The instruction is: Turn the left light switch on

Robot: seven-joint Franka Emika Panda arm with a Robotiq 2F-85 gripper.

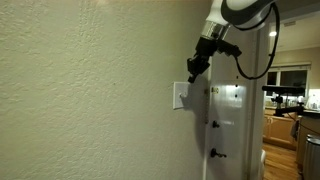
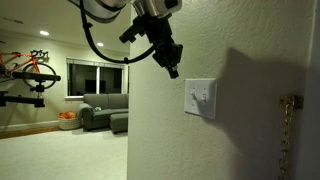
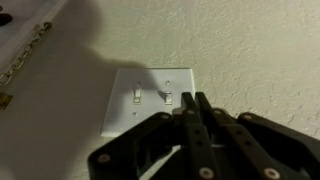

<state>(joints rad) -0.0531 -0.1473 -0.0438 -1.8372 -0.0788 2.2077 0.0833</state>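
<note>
A small white double wall plate [image 3: 148, 100] sits on the textured wall; it shows in both exterior views [image 1: 180, 96] [image 2: 200, 98]. In the wrist view the left light switch [image 3: 134, 95] and the right-hand toggle [image 3: 167, 98] are both visible. My gripper [image 3: 195, 101] is shut, fingers pressed together, empty. Its tips sit at the plate's right edge, just right of the right-hand toggle. In the exterior views the gripper [image 1: 193, 71] [image 2: 172, 68] hovers up and to the side of the plate, close to the wall.
A door chain [image 3: 25, 62] hangs by the plate [image 2: 287, 125]. A white door with dark hardware [image 1: 225, 120] stands next to the wall corner. A living room with a sofa [image 2: 104, 114] lies beyond.
</note>
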